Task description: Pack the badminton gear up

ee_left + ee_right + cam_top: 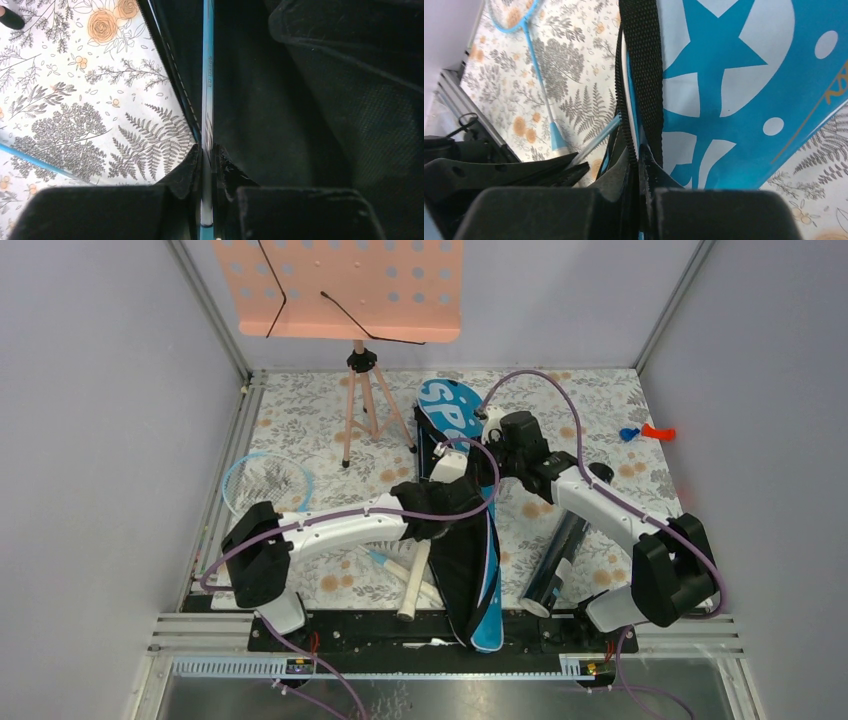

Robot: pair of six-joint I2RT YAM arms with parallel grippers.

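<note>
The blue "SPORT" racket bag (462,540) lies lengthwise at the table's middle with its zip open. My left gripper (440,515) is shut on the thin light-blue shaft of a racket (207,90), which runs into the bag's dark inside (280,115); its pale handle (412,585) sticks out towards me. My right gripper (470,462) is shut on the bag's zip edge (624,100) beside the black strap (641,60). The second racket (265,480) lies on the table to the left and also shows in the right wrist view (536,65). The black tube (555,560) lies to the right. Two shuttlecocks show.
The peach music stand (350,285) on its tripod (365,410) stands at the back left, close to the bag's far end. Small red and blue shuttlecocks (645,432) lie at the far right. Grey walls close in on both sides.
</note>
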